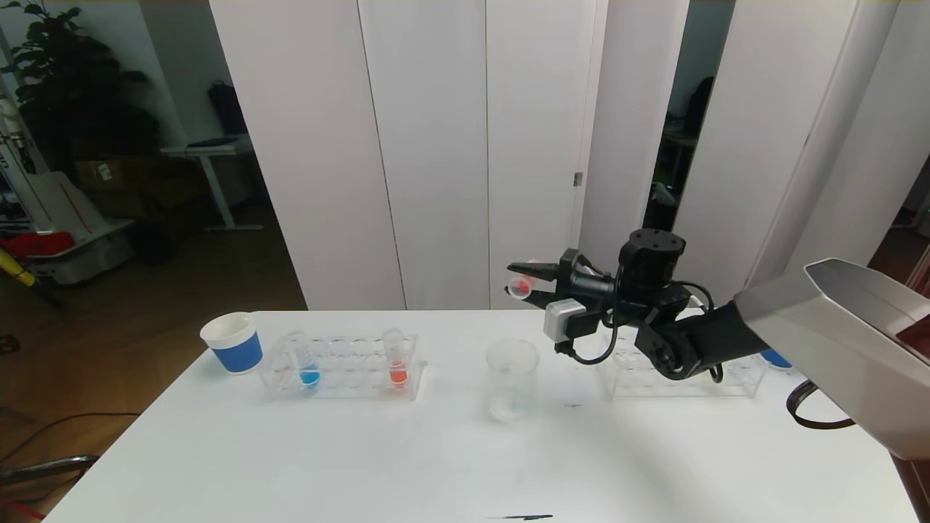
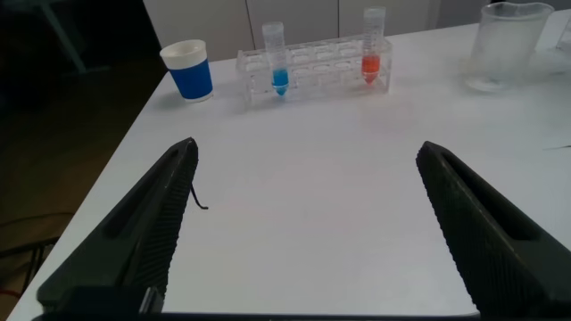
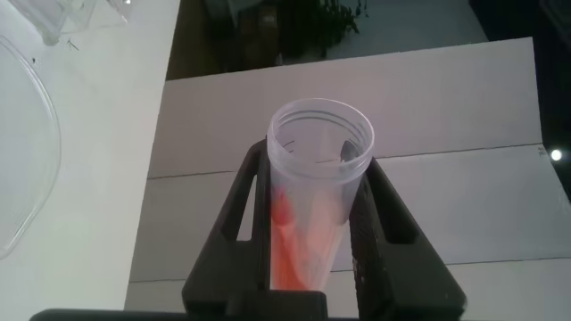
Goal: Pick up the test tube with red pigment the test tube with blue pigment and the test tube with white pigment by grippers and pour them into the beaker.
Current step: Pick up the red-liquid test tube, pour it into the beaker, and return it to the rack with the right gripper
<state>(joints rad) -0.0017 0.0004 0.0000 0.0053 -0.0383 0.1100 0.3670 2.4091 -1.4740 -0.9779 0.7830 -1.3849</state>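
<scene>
My right gripper [image 1: 527, 280] is shut on the test tube with red pigment [image 1: 519, 288], which lies nearly level in the air with its mouth over the beaker [image 1: 512, 378]. In the right wrist view the tube [image 3: 317, 205] sits between the two fingers with red running along its wall. The test tube with blue pigment [image 1: 308, 363] and a second red tube [image 1: 396, 359] stand in the left rack [image 1: 341, 374]. No test tube with white pigment shows. My left gripper [image 2: 308, 150] hangs open over bare table, nothing between its fingers.
A blue-and-white paper cup [image 1: 232, 341] stands left of the left rack. A second clear rack [image 1: 683, 381] sits behind my right arm, with another blue cup [image 1: 776, 358] beyond it. The table's left edge drops to the floor.
</scene>
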